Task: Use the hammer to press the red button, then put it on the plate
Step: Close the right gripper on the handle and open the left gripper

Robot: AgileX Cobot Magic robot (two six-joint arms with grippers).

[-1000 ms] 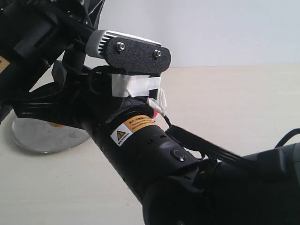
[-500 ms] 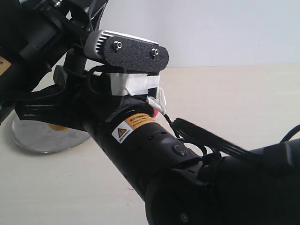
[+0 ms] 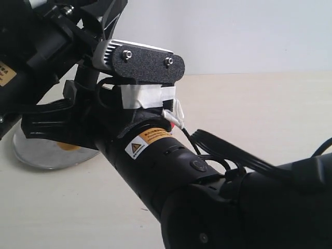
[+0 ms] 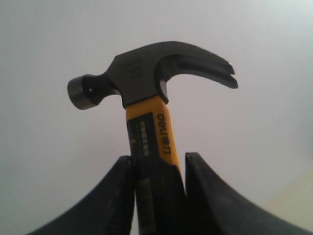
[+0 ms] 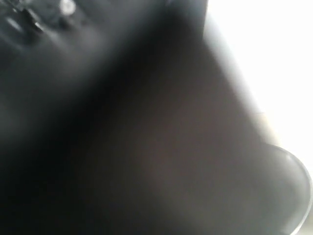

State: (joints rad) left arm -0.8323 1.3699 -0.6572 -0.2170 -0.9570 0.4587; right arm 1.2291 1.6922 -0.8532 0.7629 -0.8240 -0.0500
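Beige table (image 3: 259,114) under silver plate (image 3: 41,155)

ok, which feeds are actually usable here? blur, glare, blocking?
Left wrist view: sharp, even light, hammer crisp between the jaws against a plain backdrop. Right wrist view: almost all dark defocused blur, blown-out white at one edge. Exterior view: in focus, but arms fill it; only part of the plate shows.

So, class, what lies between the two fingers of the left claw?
The handle of the hammer, gripped by the left claw; the left wrist view shows it.
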